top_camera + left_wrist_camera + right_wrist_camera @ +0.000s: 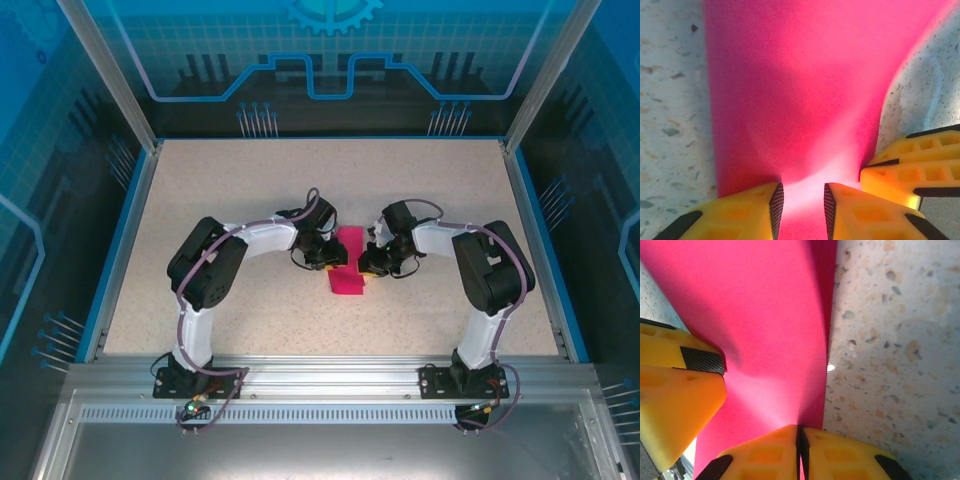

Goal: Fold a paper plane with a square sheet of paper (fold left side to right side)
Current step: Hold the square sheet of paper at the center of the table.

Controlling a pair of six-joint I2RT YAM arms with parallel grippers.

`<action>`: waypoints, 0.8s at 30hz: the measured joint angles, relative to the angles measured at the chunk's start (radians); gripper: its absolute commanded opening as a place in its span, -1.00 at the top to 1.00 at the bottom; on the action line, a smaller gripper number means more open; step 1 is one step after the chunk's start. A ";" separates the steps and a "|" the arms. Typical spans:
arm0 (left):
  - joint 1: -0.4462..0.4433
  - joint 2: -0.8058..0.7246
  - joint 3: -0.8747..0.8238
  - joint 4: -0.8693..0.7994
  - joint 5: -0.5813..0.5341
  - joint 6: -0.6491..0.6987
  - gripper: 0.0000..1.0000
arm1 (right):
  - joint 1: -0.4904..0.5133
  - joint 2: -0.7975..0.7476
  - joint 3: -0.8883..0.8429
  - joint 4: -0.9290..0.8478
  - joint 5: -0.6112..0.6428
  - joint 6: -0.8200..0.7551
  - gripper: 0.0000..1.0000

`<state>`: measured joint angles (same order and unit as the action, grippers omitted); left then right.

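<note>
- Centrally on the speckled tabletop [240, 190] lay the sheet of paper [349, 248], magenta-pink and unmarked. From the top camera it read as a narrow strip running away from the arm bases, its near end spreading a little wider than its far end.
- We saw both arms bent inward toward it, one from each side, so that the paper sat between the two tools.
- Through the left wrist camera, the left tool [802, 205] held its yellow fingers [747, 217] a narrow gap apart, the dark ribbed pads facing each other and pink paper showing in the gap.
- The sheet rose in a soft, pale bulge toward that gap; we could not tell whether either pad touched it.
- At the right of that same view we made out the right tool's yellow fingers, sitting at the paper's right edge, just beside the left tool.
- Through the right wrist camera, the right tool [800, 440] had its fingers pressed together with the paper's edge pinched in the seam, a thin sliver of pink visible between the pads.
- The sheet lifted toward that pinch, a shadowed edge ran up its right side, and bare tabletop lay beyond it.
- Both fingers of the left tool stood at the left of that view, against the paper.
</note>
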<state>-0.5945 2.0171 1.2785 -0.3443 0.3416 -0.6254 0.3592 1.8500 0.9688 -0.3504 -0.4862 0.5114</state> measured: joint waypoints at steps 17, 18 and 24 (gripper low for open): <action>0.006 -0.010 -0.044 0.063 0.019 0.003 0.36 | -0.002 -0.070 0.048 -0.040 0.006 -0.022 0.76; 0.005 -0.011 -0.045 0.063 0.019 0.003 0.36 | -0.002 -0.070 0.069 -0.037 0.006 -0.018 0.76; 0.005 -0.011 -0.045 0.063 0.019 0.003 0.36 | -0.002 -0.034 0.165 -0.005 0.007 0.014 0.76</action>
<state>-0.5900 2.0064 1.2339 -0.2813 0.3607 -0.6224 0.3573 1.8160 1.1336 -0.3553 -0.4793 0.5251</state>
